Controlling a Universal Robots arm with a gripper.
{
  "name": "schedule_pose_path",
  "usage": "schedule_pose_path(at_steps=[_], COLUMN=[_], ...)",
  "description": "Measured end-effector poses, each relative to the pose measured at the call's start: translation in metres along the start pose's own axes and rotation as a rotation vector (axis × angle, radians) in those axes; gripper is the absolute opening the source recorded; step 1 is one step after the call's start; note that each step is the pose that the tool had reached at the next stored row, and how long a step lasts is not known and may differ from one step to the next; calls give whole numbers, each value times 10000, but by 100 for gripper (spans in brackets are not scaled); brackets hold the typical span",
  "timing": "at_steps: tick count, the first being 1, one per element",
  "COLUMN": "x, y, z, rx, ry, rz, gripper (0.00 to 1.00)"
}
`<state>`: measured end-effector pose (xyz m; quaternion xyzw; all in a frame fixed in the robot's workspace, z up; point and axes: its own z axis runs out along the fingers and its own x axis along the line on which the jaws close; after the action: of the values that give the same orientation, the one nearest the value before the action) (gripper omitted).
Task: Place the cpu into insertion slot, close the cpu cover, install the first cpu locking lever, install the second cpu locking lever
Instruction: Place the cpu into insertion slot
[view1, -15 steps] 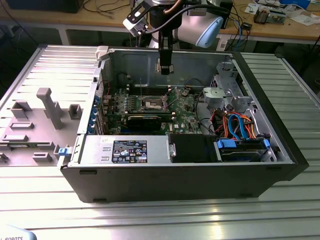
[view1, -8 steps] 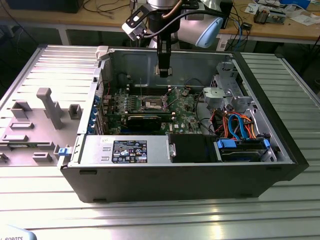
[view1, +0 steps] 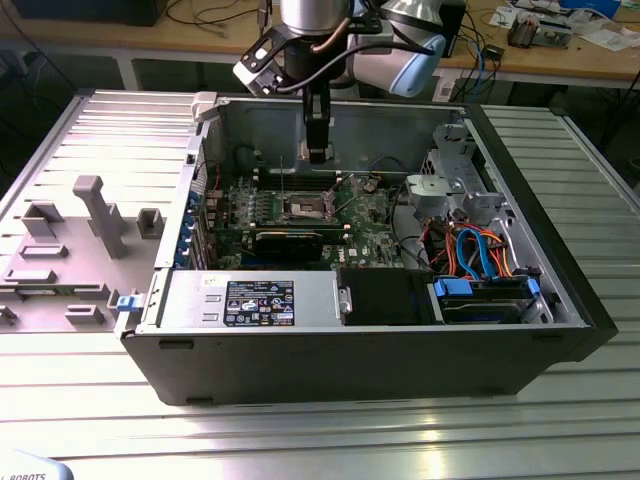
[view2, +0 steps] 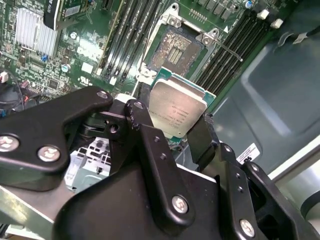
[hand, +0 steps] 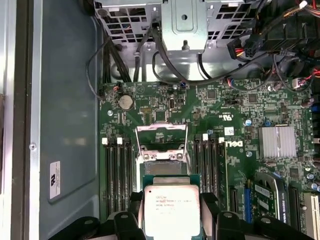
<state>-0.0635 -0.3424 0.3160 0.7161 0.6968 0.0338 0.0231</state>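
While the end effector (view2: 172, 127) clamps the cpu (view2: 177, 106) by two opposite edges, the chip hangs above the green motherboard (hand: 215, 107)
The insertion slot (view2: 176, 49) near the board's middle lies uncovered just beyond the chip, with the cpu cover (hand: 163, 128) tipped open beside it

Faint printed lines cross the metal top of the cpu (hand: 171, 210) in both wrist views, too fine to make out. A white sticker (hand: 55, 179) sits on the case wall (hand: 70, 100), a black label (view1: 259, 302) on a grey metal box (view1: 190, 300), and white lettering (hand: 234, 145) on the motherboard (hand: 210, 105).
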Motion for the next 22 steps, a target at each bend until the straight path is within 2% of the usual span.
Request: schedule_pose_path(at_steps=[7,14,19,20,22], x=[4,4,20,20,19], y=[-19,-20,-30,-34,-37], z=[57,62,177,218,256], rx=[1,-2,2,3,3], ry=[1,-20,7,8,7], rz=[-12,-14,-343,-362,-363], gripper=[54,54,54,54,54])
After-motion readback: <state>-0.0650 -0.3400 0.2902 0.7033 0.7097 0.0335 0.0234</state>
